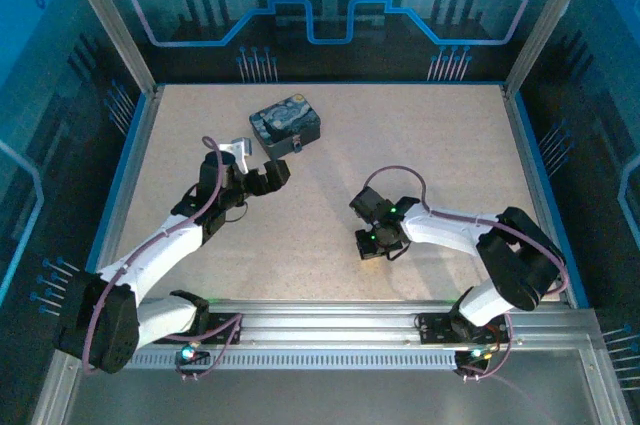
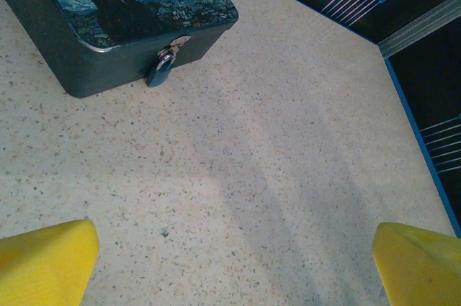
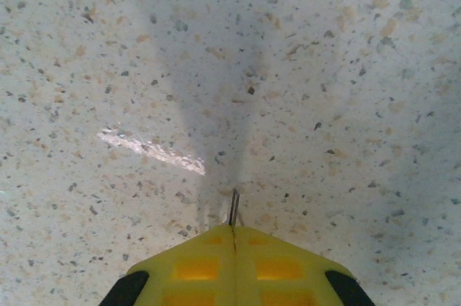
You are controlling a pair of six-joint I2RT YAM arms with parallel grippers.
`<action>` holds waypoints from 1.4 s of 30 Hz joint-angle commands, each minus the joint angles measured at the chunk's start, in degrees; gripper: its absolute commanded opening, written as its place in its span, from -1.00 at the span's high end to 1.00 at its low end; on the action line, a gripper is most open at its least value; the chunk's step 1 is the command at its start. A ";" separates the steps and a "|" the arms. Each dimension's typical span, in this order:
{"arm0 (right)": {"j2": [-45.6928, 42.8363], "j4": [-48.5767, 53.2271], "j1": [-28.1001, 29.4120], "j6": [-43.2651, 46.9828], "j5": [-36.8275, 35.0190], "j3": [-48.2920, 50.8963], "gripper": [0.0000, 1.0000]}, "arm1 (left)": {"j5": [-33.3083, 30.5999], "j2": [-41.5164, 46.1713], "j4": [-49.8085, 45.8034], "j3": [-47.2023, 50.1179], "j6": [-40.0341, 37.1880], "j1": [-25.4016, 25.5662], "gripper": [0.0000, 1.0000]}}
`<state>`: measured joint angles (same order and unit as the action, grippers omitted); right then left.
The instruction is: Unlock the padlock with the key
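The tiny bluish-grey padlock (image 2: 161, 70) hangs from the hasp on the front wall of the dark blue swirl-patterned box (image 2: 122, 11), seen from above as the padlock (image 1: 297, 146) on the box (image 1: 285, 124). My left gripper (image 2: 234, 263) is open, its yellow fingers (image 2: 47, 259) spread wide over bare table, short of the box. In the top view the left gripper (image 1: 270, 178) sits just in front of the box. My right gripper (image 3: 233, 228) is shut on the key (image 3: 234, 207), a thin dark sliver poking out of the tips toward the table. The right gripper (image 1: 373, 244) hovers low mid-table.
The speckled beige table (image 1: 420, 145) is ringed by blue walls and metal posts. An aluminium rail (image 1: 330, 320) runs along the near edge by the arm bases. The table's blue right border (image 2: 421, 155) lies beyond the left gripper.
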<state>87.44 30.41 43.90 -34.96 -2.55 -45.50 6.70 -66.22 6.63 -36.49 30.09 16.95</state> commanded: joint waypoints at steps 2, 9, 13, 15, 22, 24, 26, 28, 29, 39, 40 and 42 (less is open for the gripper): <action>-1.37 2.45 1.25 0.22 -1.03 0.37 1.00 | -0.90 1.52 -1.06 -1.47 -0.46 0.28 -0.98; -7.30 -2.48 0.44 2.04 -0.65 2.03 1.00 | 2.58 1.82 -0.47 -2.18 -0.08 0.32 -0.98; -12.77 -7.41 -0.79 4.46 0.91 3.76 1.00 | 8.51 1.95 2.96 -2.36 -0.06 0.28 -0.98; -16.35 -10.65 -1.67 6.47 2.45 4.68 1.00 | 11.53 2.17 5.02 -2.47 0.30 0.32 -0.98; -27.72 -22.58 -5.07 13.99 8.72 6.64 1.00 | 21.90 2.42 7.20 -5.96 0.10 0.90 -0.97; -29.67 -24.85 -5.79 16.62 10.75 6.07 1.00 | 25.16 2.10 7.48 -7.35 -0.52 1.71 -0.94; -30.54 -26.12 -6.28 19.06 12.96 4.97 1.00 | 27.67 1.99 7.78 -8.56 -1.22 2.74 -0.90; -30.75 -27.10 -6.67 20.87 15.66 3.67 1.00 | 30.26 1.62 8.79 -9.54 -1.60 3.88 -0.85; -30.66 -27.37 -6.87 21.71 17.25 2.81 1.00 | 31.52 1.40 9.51 -9.89 -1.61 4.42 -0.83; -29.95 -31.37 -7.08 21.71 26.11 -1.00 1.00 | 39.99 -2.06 13.97 -12.66 -1.70 8.75 -0.57; -29.97 -31.31 -7.07 21.54 26.40 -1.29 1.00 | 40.40 -2.27 14.10 -12.77 -1.62 9.04 -0.55; -30.04 -31.50 -7.12 21.26 27.01 -1.69 1.00 | 41.04 -2.67 14.54 -13.05 -1.78 9.48 -0.52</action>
<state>57.41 1.15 37.43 -13.87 21.23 -45.21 44.12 -68.16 18.85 -47.53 29.71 25.65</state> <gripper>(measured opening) 0.043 0.765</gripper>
